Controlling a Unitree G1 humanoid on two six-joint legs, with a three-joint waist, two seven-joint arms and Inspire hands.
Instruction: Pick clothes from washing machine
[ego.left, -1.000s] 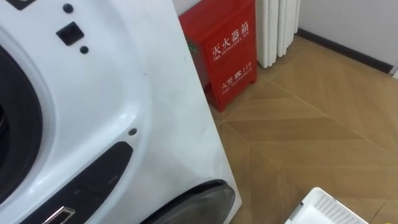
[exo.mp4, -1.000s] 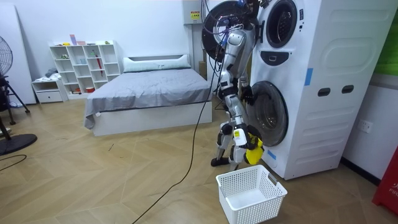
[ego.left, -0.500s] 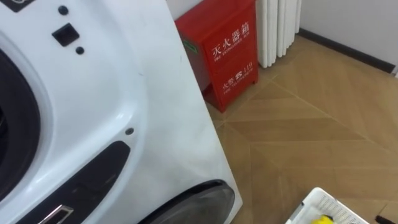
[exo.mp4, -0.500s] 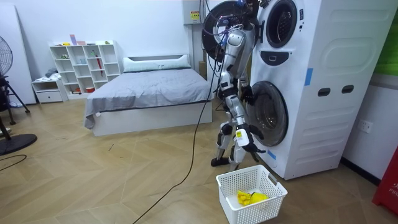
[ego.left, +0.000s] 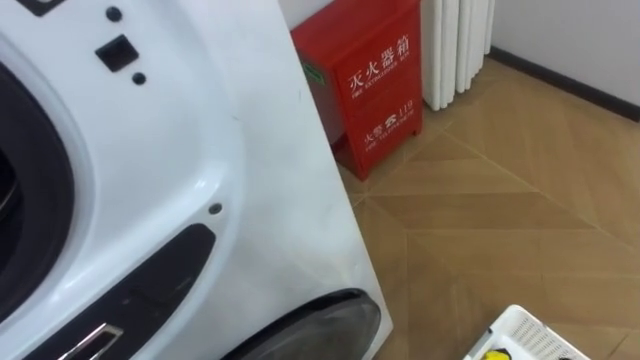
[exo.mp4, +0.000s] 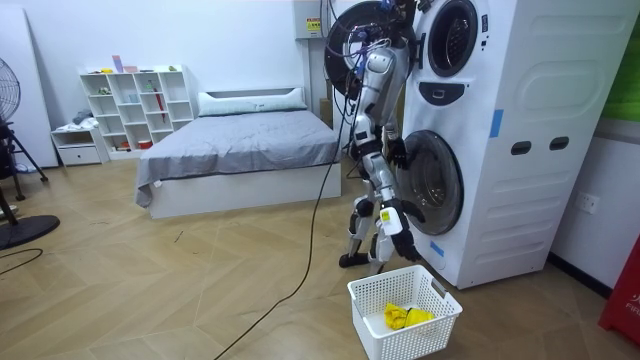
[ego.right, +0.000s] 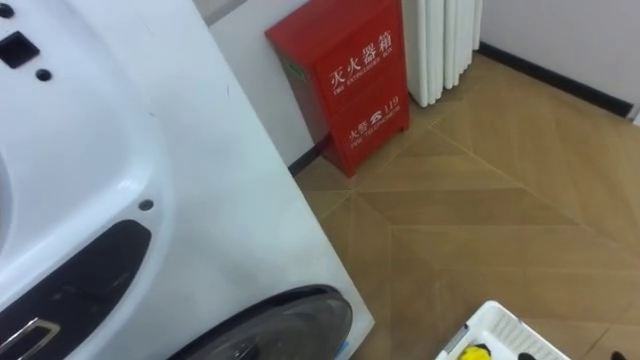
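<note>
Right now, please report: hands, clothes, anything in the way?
Right hand low above the basket, left hand by the lower washer door. Yellow cloth lies in the basket. Nothing blocks the basket.

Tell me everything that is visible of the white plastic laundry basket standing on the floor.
The white plastic laundry basket is rectangular, with lattice walls full of small holes and a solid rim. It stands upright and open on the herringbone wooden floor, close before the lower door of the white stacked washing machine. A crumpled yellow cloth lies on its bottom. In the eye views one corner shows at the lower edge.
</note>
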